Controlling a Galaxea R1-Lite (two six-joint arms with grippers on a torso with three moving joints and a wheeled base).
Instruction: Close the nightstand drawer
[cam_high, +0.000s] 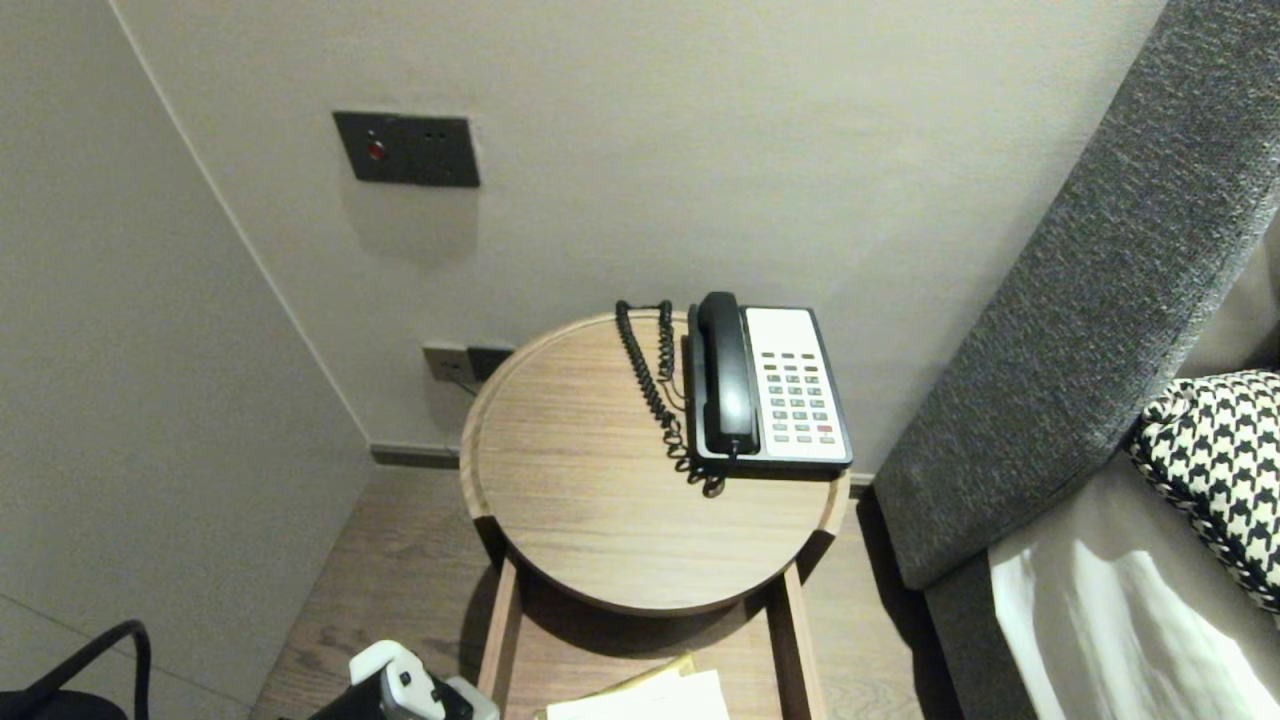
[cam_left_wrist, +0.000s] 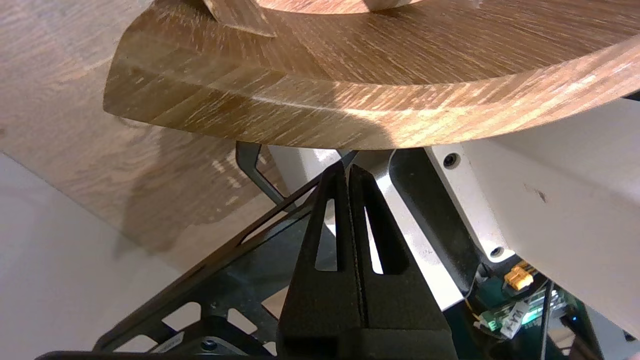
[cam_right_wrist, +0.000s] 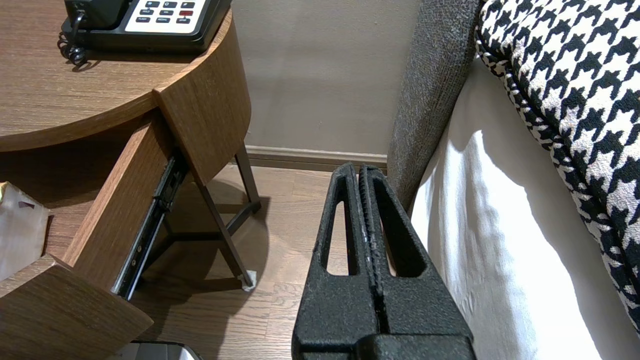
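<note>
Left claw (cam_left_wrist: 347, 167) closed, empty, just outside front of open drawer (cam_left_wrist: 300, 115), at 6 o'clock of round surface (cam_high: 580, 500). Risk: if it moves in toward the drawer, fingertips jab drawer front and jolt phone (cam_high: 770, 390) at 1 o'clock. Right claw (cam_right_wrist: 359, 167) closed, parked beside bed (cam_right_wrist: 500, 225).

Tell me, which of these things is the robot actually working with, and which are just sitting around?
In hand:
pulled-out curved-front wooden drawer
left arm's shut black fingers, close to its front

Lying about:
black-and-white desk telephone on the round wooden table
white papers in the drawer
black-and-white houndstooth cushion
right arm's shut black fingers, parked by the white bedding
</note>
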